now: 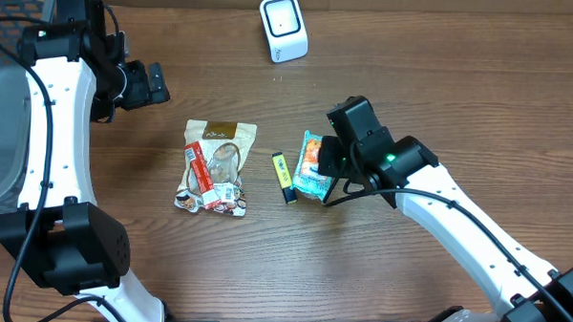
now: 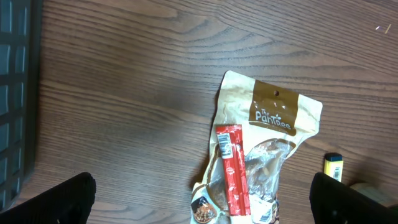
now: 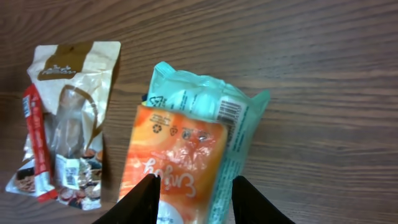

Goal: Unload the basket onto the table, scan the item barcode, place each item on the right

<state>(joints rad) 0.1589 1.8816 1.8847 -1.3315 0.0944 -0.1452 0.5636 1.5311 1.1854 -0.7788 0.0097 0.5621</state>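
Grasping looks like the step in hand. The right end effector (image 3: 196, 200) is at an orange packet (image 3: 174, 149) over a teal packet (image 3: 193, 93), which lies on the worktop (image 1: 442, 90) near its middle. Its fingers (image 3: 144, 199) stand apart, one along the orange packet's left edge and the other over the teal film to the right. That straddle suits a pinch across the narrow width. Whether the pads already press on the wrapper, I cannot tell.

A barcode (image 3: 229, 111) shows on the teal packet's upper right side, clear of the fingers. Taking the near end would probably leave that patch uncovered for reading. Whether the two packets are joined or separate is not clear, and a pinch on the orange one alone might leave the teal one behind.

The scanner (image 1: 283, 27) stands at the far edge of the worktop, well apart from the packets. So the item would have to be carried over and turned until the printed side meets the scanner's window.

The left end effector (image 2: 199, 190) is held high with its fingers spread wide and empty, apparently parked out of the way. Below it lies a brown pouch (image 2: 273, 115) with a red stick (image 2: 233, 168) resting on it. A yellow stick (image 1: 284, 176) lies between the pouch and the packets, just beside the teal one, and a careless lift could nudge it.
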